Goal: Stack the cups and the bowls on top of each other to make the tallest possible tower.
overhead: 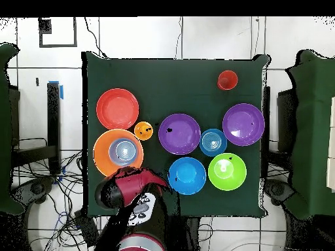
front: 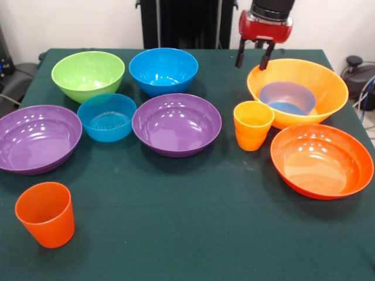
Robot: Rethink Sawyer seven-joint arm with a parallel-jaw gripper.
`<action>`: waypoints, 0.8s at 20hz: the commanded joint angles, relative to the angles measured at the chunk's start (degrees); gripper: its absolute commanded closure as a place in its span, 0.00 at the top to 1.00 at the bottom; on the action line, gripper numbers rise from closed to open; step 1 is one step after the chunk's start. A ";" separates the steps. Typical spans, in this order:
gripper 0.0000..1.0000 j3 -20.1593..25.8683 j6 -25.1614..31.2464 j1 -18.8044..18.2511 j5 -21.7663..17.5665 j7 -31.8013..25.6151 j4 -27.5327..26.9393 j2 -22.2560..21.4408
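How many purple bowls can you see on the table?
2. One purple bowl sits at the picture's left edge in the front view, the other purple bowl mid-table; a small blue bowl sits between them. None looks hidden.

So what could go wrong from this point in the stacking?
The claw hangs open just above the far rim of the large yellow-orange bowl; coming down there, it could catch the rim and tip or shove the bowl. The small translucent blue bowl already inside it could slide if that happens. The yellow-orange cup stands close against that bowl's side, so a push might knock it over.
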 commanded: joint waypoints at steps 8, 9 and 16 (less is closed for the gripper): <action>1.00 2.25 -4.17 -0.60 1.19 7.86 -2.98 4.39; 1.00 2.31 -4.19 -0.71 1.16 7.78 -2.96 4.40; 1.00 2.28 -4.69 -0.96 1.20 7.40 -3.29 5.06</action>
